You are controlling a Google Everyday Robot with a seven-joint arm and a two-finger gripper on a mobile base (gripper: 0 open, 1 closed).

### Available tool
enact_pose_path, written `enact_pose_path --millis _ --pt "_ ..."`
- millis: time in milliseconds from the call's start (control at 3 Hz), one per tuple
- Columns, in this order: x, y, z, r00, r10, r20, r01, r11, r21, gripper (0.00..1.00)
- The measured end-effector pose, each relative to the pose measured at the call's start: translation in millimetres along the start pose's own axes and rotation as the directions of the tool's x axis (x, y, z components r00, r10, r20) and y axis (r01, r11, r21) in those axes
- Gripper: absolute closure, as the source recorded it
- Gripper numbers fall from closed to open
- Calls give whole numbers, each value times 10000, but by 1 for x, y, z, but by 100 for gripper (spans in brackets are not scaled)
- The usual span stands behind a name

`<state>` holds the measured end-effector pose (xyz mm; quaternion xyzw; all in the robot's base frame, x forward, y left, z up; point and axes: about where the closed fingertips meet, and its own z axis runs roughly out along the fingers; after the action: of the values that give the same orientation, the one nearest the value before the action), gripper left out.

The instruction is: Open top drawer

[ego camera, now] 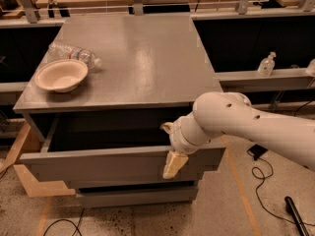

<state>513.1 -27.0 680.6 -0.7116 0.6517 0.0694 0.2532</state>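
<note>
The top drawer (98,165) of the grey cabinet (138,58) is pulled out partway, and its dark inside shows behind the flat front panel. My gripper (170,149) is at the right part of the panel's top edge. One finger (174,165) hangs over the outer face and the other reaches inside the drawer, so the gripper is open around the front panel. My white arm (246,124) comes in from the right.
A white bowl (61,75) and a lying plastic bottle (74,53) are on the cabinet top at the left. A lower drawer front (138,195) is closed. A wooden board (29,181) lies at the left on the floor, cables (263,191) at the right. A sanitizer bottle (267,64) stands on a side shelf.
</note>
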Motion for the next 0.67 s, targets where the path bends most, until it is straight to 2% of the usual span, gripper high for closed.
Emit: enact_pose_path --millis 333,667 --pt "0 0 0 10000 2 -2 -2 10000 2 0" --pt "14 1 5 9991 287 -312 -290 9995 -91 0"
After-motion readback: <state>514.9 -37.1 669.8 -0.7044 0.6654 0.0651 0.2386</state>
